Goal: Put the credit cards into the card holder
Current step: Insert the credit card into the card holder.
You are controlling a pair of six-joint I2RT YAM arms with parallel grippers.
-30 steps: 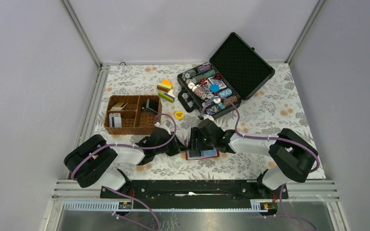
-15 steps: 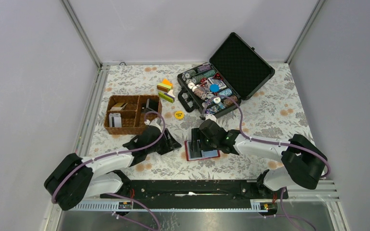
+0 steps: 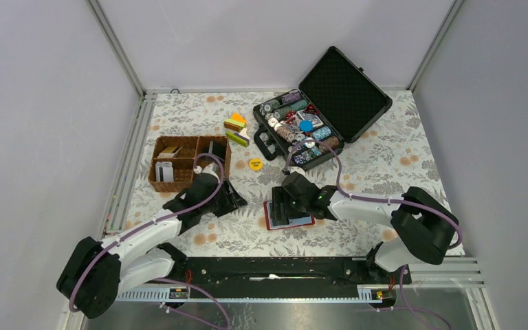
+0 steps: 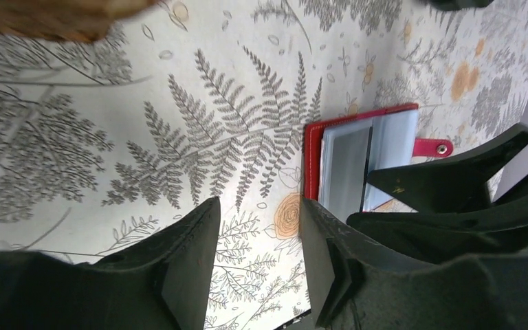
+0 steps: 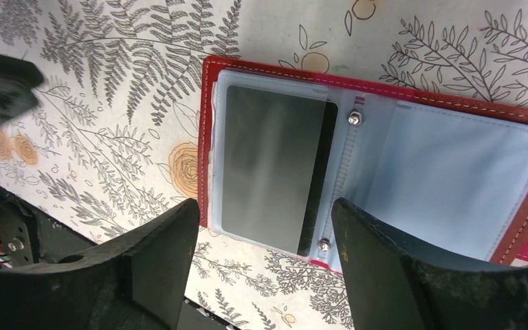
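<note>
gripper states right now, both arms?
Left gripper: open, empty.
Right gripper: open, empty, over the red leather-look bifold card holder.

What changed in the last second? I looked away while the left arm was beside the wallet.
The left gripper has backed away from the card holder, leftward toward the wicker basket; its jaws now stand apart, empty. The right gripper stayed open over the card holder, which lies open in the same spot, a dark card in one clear pocket.
</note>
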